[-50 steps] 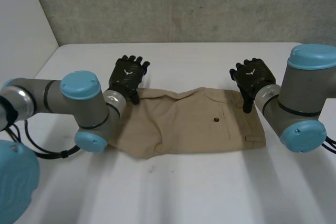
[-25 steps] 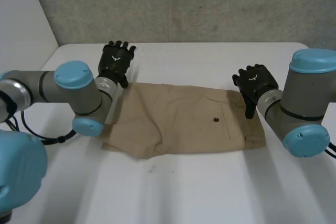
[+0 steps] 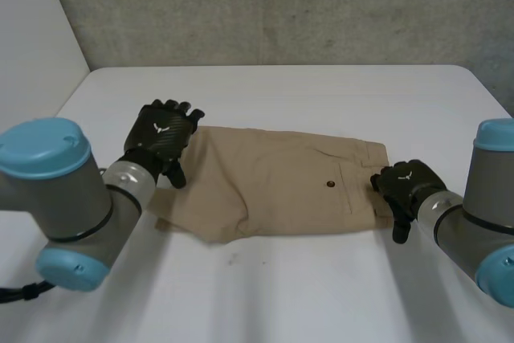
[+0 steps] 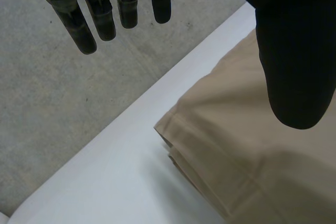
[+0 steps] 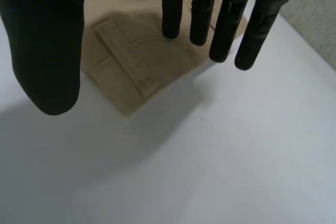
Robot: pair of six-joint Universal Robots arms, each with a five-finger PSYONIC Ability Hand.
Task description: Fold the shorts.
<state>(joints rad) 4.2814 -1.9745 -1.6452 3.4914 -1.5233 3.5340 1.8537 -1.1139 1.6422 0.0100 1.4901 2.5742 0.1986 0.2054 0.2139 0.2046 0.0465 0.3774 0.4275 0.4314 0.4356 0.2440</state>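
Observation:
The tan shorts (image 3: pixel 281 186) lie flat across the middle of the white table (image 3: pixel 321 287), with a buttoned back pocket toward their right end. My left hand (image 3: pixel 163 136) hovers at the shorts' left end, open, its fingers (image 4: pixel 94 19) straight above a layered corner of the cloth (image 4: pixel 247 145) and holding nothing. My right hand (image 3: pixel 408 185) sits just off the shorts' right end, near the front corner. It is open too, with straight fingers (image 5: pixel 226 24) over the waistband corner (image 5: pixel 131 61) and nothing between them and the thumb.
A grey concrete wall (image 3: pixel 281 6) runs behind the table's far edge. Bare white tabletop lies in front of the shorts and to either side. Both arms reach in from the near side.
Both hands have drawn back toward the near side, the left from the far-left corner to the left end, the right from the far-right corner to the front-right. The shorts' far edge has flattened.

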